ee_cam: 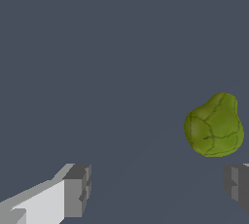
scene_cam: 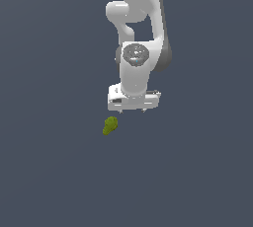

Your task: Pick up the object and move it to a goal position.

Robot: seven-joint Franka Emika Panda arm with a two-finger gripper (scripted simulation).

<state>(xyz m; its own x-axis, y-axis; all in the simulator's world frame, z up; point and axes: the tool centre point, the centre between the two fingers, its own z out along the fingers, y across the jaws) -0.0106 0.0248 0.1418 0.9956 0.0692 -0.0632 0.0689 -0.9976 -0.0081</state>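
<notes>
The object (scene_cam: pixel 110 125) is a small olive-green lumpy blob lying on the plain dark grey surface, a little below and to the exterior view's left of the white arm's hand. In the wrist view the object (ee_cam: pixel 214 125) is large, cracked-looking and rounder at one end. My gripper (ee_cam: pixel 158 189) is open and empty, with one grey fingertip (ee_cam: pixel 78 189) and the other fingertip (ee_cam: pixel 237 183) set wide apart. The object lies just beyond the fingertips, close to one of them, not between them. In the exterior view the fingers are mostly hidden under the hand (scene_cam: pixel 133 100).
The white arm (scene_cam: pixel 141 28) reaches down from the top of the exterior view. A flat dark grey surface (scene_cam: pixel 49 171) fills the rest of both views.
</notes>
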